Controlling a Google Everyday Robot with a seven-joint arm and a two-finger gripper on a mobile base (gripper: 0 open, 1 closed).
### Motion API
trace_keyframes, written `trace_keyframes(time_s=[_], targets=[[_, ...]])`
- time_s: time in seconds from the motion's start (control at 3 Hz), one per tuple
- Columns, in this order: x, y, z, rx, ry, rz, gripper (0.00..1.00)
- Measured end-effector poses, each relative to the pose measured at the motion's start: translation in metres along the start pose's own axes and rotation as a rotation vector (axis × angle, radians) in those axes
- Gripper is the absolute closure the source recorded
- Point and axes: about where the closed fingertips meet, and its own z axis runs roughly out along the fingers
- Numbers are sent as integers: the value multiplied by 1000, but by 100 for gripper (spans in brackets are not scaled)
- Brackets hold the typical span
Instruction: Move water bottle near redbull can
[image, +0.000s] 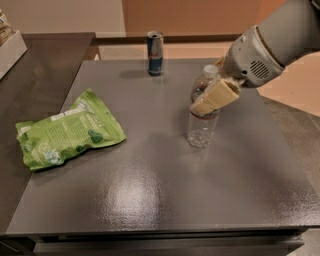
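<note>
In the camera view, a grey tabletop (150, 195) is seen from above and in front. The water bottle (201, 131) is stood right of the middle of it, with its white cap uppermost and its base on the surface. The claw (201, 103) is held at the bottle's upper half, just above the label band, with a cream-coloured part of it laid across the bottle's front. Whether the claw is clamped on the bottle or merely set around it cannot be told. The grey arm (270, 45) is extended in from the upper right. The redbull can (155, 53) is stood upright near the far edge, well apart from the bottle. 1 green snack bag (67, 129) is laid flat at the left edge, overlapping a darker counter (40, 75) beside it.
</note>
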Motion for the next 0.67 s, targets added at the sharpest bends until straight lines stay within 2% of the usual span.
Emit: trace_keyframes(time_s=[0.33, 0.67], targets=[[-20, -16, -4, 51, -24, 15, 89], [-39, -49, -6, 128, -40, 56, 100]])
